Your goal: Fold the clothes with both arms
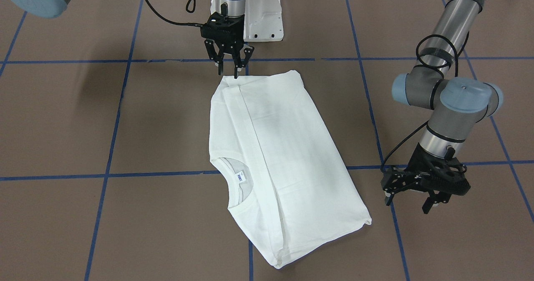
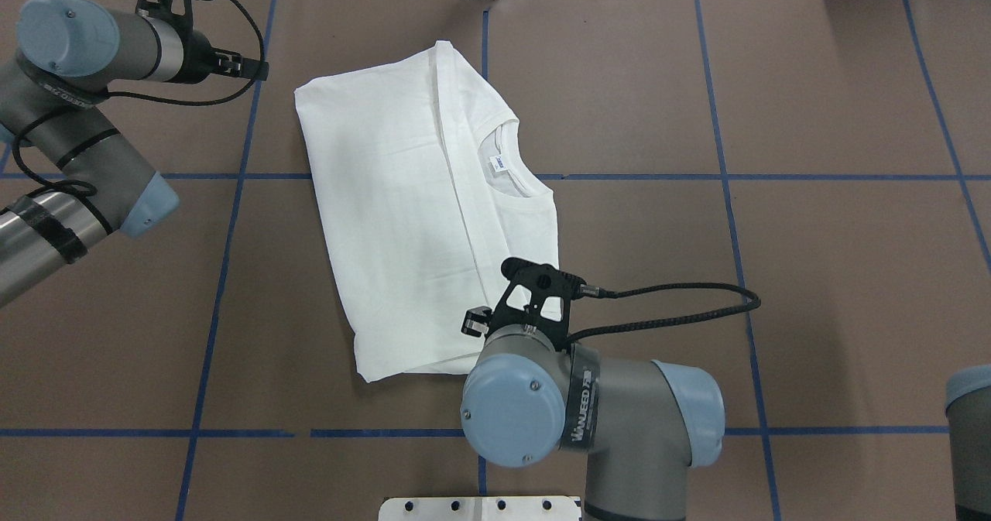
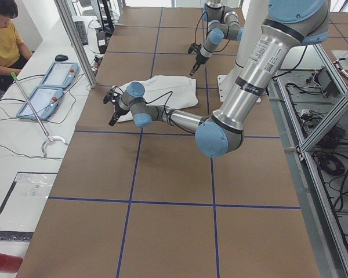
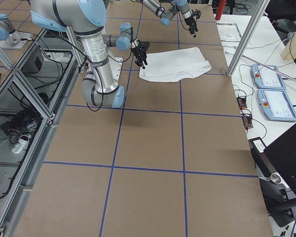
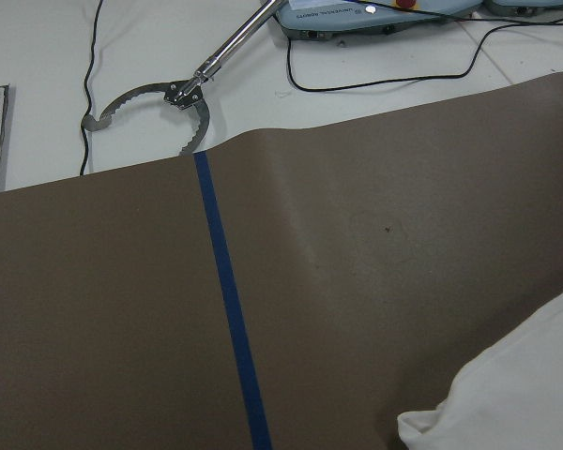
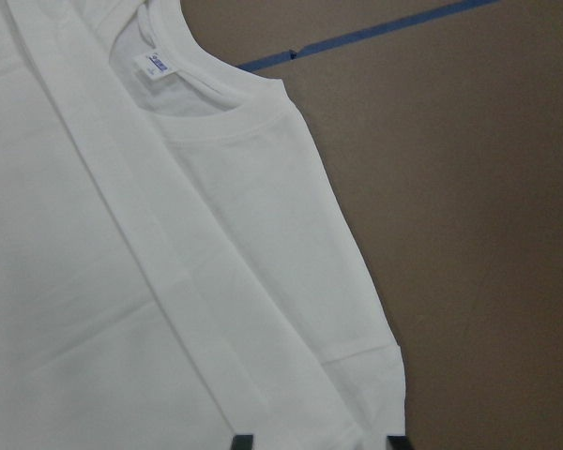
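Two claws, both holding nothing. Left claw (image 1: 407, 202): fingers spread wide, low over the brown table (image 1: 83, 126), near the shirt's side edge. White shirt (image 1: 288, 147): folded, lying flat between the claws. Right claw (image 1: 228, 72): pointing down, fingers parted, tips at the shirt's hem; the collar label (image 1: 241, 177) lies well beyond them.

I count one white shirt (image 1: 288, 155) between my two grippers, the left gripper (image 1: 408, 203) and the right gripper (image 1: 228, 73), with one label (image 1: 240, 178) at its neckline. Beyond my left jaws lie two pendants (image 3: 59, 74) (image 3: 39, 99), one grabber tool (image 5: 169, 94) and one person (image 3: 3, 40).
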`<action>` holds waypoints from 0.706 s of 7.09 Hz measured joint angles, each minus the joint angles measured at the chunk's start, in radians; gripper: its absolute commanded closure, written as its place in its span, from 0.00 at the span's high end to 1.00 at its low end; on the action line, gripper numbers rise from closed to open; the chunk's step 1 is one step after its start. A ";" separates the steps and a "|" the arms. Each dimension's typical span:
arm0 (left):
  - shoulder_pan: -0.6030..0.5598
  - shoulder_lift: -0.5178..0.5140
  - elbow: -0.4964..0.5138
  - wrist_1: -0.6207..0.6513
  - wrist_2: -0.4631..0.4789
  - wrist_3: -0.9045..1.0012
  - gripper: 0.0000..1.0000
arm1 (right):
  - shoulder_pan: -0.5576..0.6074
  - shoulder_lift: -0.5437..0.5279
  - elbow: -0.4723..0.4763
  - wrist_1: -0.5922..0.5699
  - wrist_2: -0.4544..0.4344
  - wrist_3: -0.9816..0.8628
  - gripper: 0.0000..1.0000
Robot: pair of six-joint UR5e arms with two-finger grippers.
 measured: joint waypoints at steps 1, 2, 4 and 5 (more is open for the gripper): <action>0.000 0.000 -0.003 0.000 -0.005 -0.001 1.00 | 0.063 0.001 -0.010 0.034 0.041 -0.113 1.00; 0.002 0.000 -0.008 0.000 -0.007 -0.003 1.00 | 0.125 0.017 -0.046 0.070 0.096 -0.225 1.00; 0.004 0.018 -0.031 0.000 -0.032 -0.005 1.00 | 0.224 0.156 -0.255 0.109 0.167 -0.324 1.00; 0.004 0.038 -0.052 0.000 -0.052 -0.004 1.00 | 0.261 0.243 -0.390 0.140 0.189 -0.342 1.00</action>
